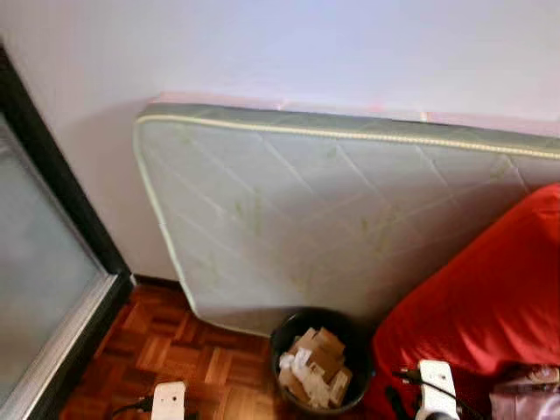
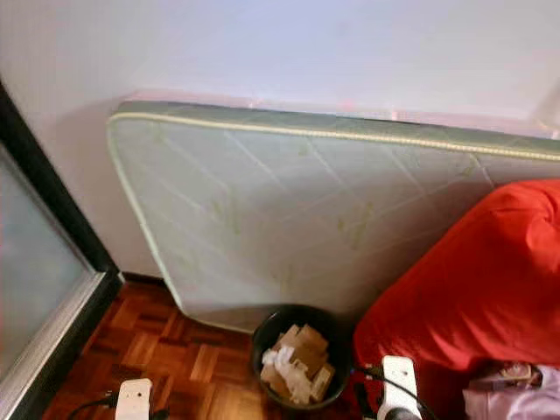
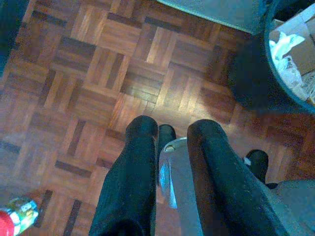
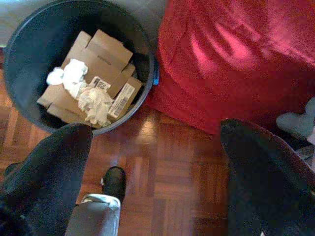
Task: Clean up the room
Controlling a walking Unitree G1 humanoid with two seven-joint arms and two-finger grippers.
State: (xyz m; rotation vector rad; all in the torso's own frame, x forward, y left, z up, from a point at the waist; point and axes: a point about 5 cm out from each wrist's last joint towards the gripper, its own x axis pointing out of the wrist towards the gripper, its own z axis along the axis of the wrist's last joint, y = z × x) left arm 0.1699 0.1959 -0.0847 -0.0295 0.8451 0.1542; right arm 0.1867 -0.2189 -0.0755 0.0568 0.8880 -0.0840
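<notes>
A black bin point(image 1: 290, 337) stands on the parquet floor against the foot of a mattress, holding cardboard pieces point(image 4: 101, 56) and crumpled white paper point(image 4: 93, 103). My right gripper point(image 4: 155, 130) hangs open just in front of the bin, above bare floor, with nothing between its fingers. My left gripper point(image 3: 165, 130) points down at the floor to the left of the bin point(image 3: 275, 73), its fingers close together and empty. A small colourful can-like item with a red end point(image 3: 15, 221) lies on the floor near the left gripper.
A pale green mattress point(image 1: 350, 210) leans on the white wall. A red beanbag point(image 1: 490, 297) sits right of the bin, with a lilac cloth point(image 1: 525, 398) beside it. A glass sliding door with a dark frame point(image 1: 52, 254) borders the left. My black foot point(image 4: 114, 182) shows below.
</notes>
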